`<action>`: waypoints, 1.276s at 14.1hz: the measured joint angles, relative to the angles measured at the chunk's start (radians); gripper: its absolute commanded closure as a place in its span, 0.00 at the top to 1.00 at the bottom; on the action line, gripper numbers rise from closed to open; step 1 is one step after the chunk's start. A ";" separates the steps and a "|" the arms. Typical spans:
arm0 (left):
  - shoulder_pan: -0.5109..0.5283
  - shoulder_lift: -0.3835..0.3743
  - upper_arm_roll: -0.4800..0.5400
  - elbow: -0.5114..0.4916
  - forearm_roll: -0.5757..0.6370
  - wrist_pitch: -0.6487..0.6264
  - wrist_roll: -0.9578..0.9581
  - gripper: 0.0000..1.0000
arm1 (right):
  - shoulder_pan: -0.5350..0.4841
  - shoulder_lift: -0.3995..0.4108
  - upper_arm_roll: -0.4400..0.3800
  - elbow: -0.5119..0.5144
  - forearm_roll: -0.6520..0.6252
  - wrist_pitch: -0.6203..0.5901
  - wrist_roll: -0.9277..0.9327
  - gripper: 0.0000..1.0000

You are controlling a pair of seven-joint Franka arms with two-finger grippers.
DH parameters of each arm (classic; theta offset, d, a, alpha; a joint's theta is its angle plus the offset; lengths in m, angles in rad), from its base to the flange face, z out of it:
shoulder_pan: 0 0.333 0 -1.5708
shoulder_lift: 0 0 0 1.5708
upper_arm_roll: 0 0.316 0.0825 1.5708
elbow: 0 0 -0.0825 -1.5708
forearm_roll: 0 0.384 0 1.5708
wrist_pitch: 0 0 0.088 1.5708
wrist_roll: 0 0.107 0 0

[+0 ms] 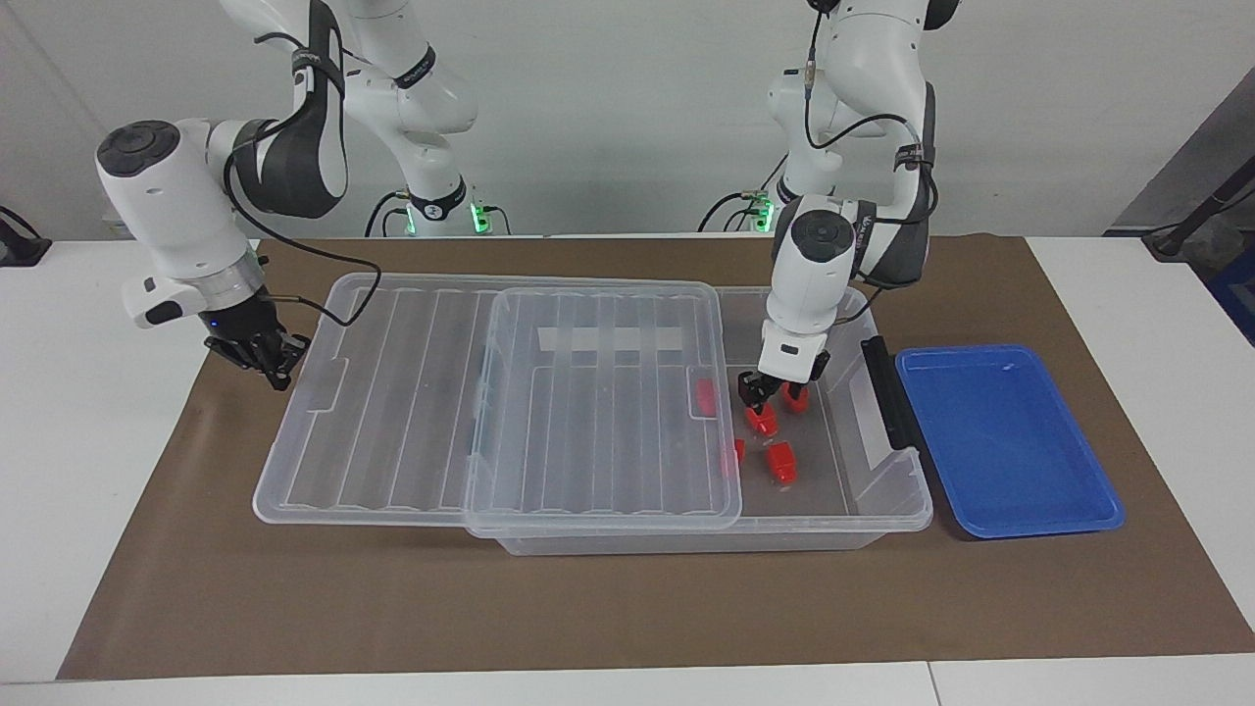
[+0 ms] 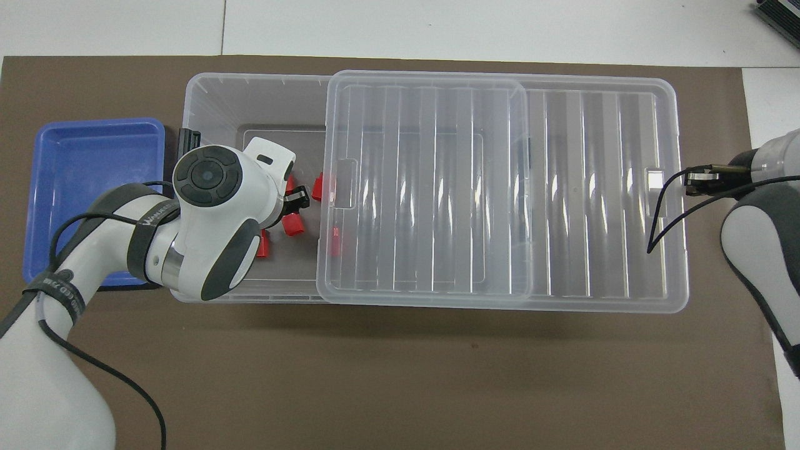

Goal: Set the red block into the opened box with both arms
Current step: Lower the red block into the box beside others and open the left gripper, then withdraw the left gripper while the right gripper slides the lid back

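The clear box (image 1: 897, 495) lies open at the left arm's end, its ribbed lid (image 1: 392, 392) slid toward the right arm's end. Several red blocks rest on its floor. One red block (image 1: 761, 423) (image 2: 292, 225) lies just under my left gripper (image 1: 760, 390) (image 2: 297, 201), which hangs open and empty inside the box. Other blocks (image 1: 781, 462) lie beside it, and one (image 1: 704, 395) shows through the lid. My right gripper (image 1: 275, 368) (image 2: 694, 182) is shut, close to the lid's overhanging end edge.
A shallow blue tray (image 1: 1010, 441) (image 2: 94, 187) sits on the brown mat (image 1: 627, 608) beside the box's black end handle (image 1: 887, 392). White table surface borders the mat at both ends.
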 measured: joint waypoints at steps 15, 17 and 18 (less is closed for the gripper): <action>0.305 -0.215 0.015 0.345 -0.026 -0.633 0.715 1.00 | 0.061 0.000 0.048 -0.004 0.000 -0.034 -0.053 0.00; 0.298 -0.242 0.004 0.328 -0.026 -0.634 0.717 1.00 | 0.080 0.000 0.058 -0.004 0.000 -0.041 -0.053 0.00; 0.290 -0.242 0.001 0.324 -0.027 -0.634 0.717 1.00 | 0.087 0.000 0.063 -0.004 0.000 -0.044 -0.053 0.00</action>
